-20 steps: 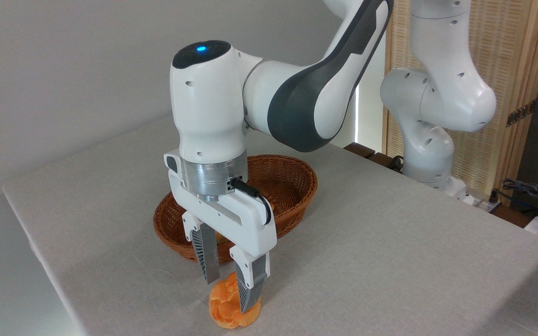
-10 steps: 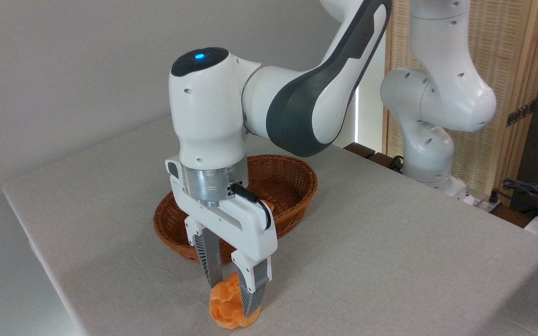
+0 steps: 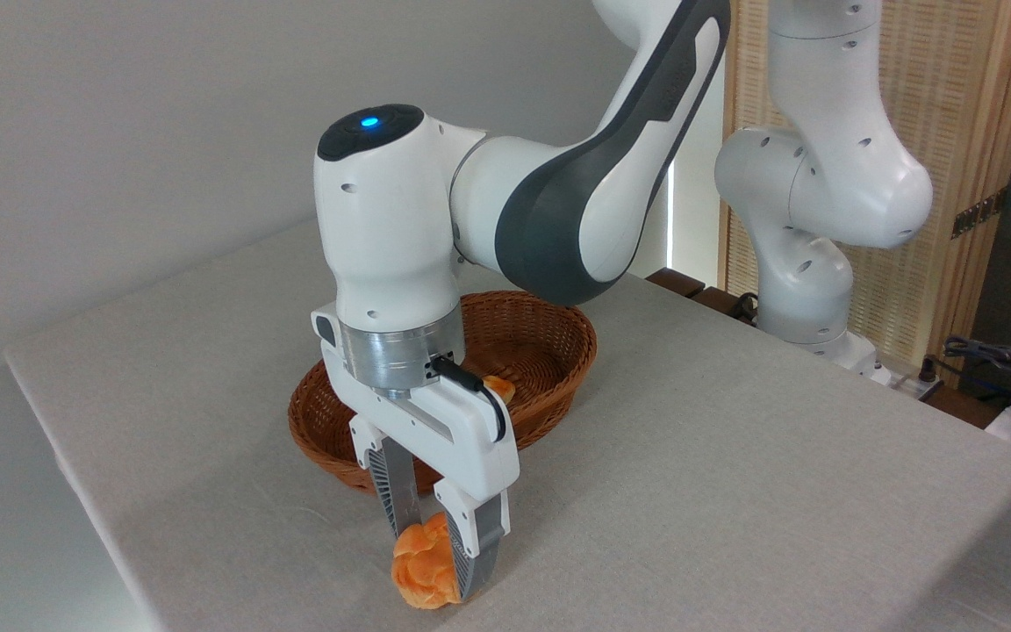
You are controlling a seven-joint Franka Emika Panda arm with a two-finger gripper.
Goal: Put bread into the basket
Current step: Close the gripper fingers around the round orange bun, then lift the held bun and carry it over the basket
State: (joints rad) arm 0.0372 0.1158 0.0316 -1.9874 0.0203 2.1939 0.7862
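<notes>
bread [image 3: 422,572] now between open gripper [image 3: 440,566] fingers

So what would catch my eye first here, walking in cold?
Probably the big white robot arm bending over the table, its gripper open around a bright orange bun near the table's front edge. Just behind it sits a brown wicker basket, with a bit of paler bread peeking out inside.
</notes>
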